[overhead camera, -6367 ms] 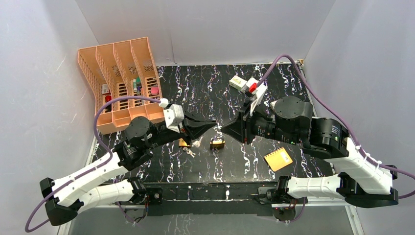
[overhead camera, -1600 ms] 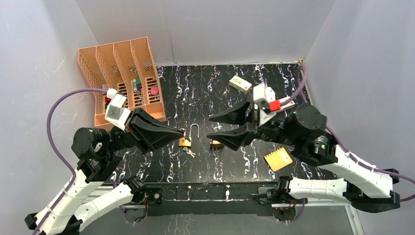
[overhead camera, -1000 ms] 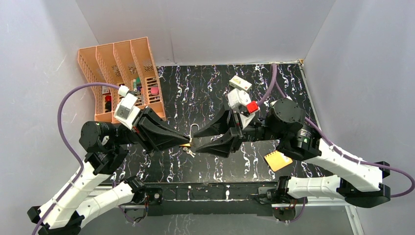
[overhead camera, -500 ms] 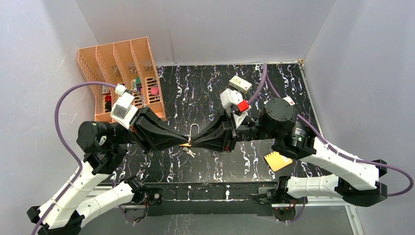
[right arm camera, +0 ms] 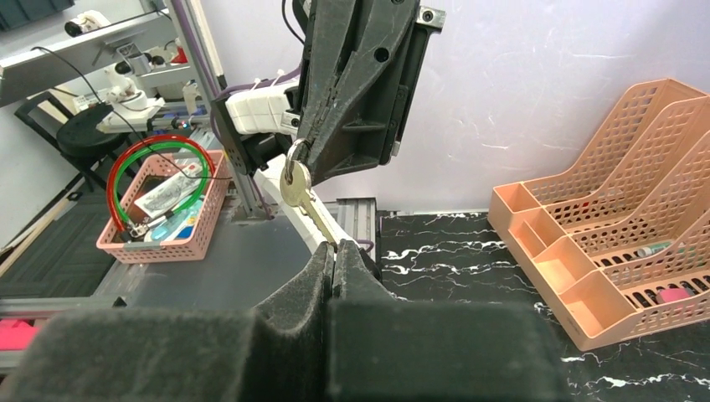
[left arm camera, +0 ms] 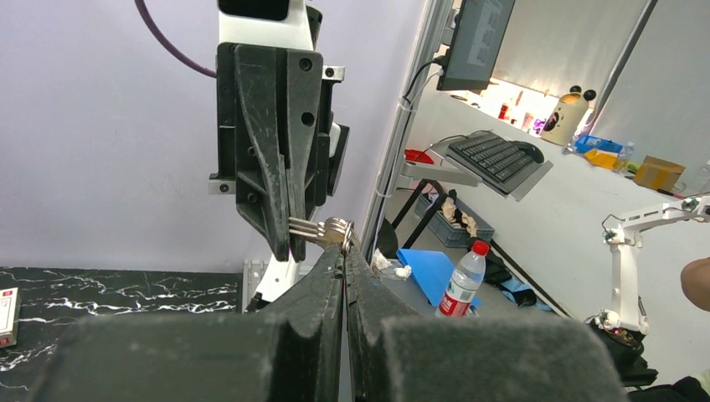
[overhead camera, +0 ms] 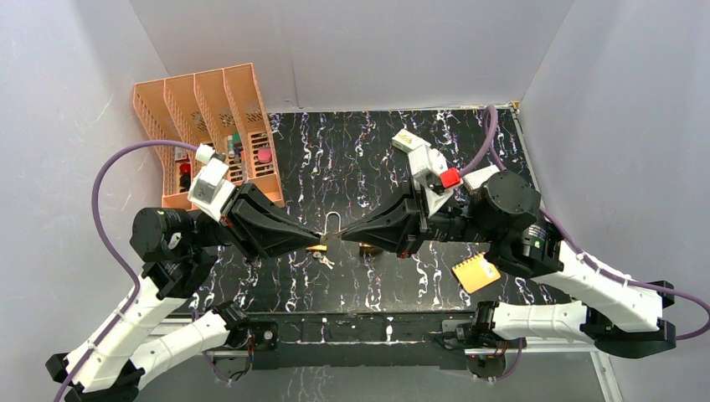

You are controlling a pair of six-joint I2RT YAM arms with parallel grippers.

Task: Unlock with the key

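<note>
Two pinches meet on the key (right arm camera: 303,201), held in mid-air above the table (overhead camera: 352,159): the left gripper (left arm camera: 343,249) is pressed shut on its ring, the right gripper (right arm camera: 333,251) clamped on the blade. A clean handover likely needs one grip firm before the other loosens, leaving the blade free for a brass padlock (overhead camera: 369,249). Small, silvery, round-headed, it hangs from a thin ring.

No text, brand or number can be read in any view. The white box (overhead camera: 408,140) on the tabletop (overhead camera: 352,151) carries some coloured print and the bottle (left arm camera: 463,283) has a label, but both are too small and blurred. The key (right arm camera: 295,186) shows no legible stamp.
</note>
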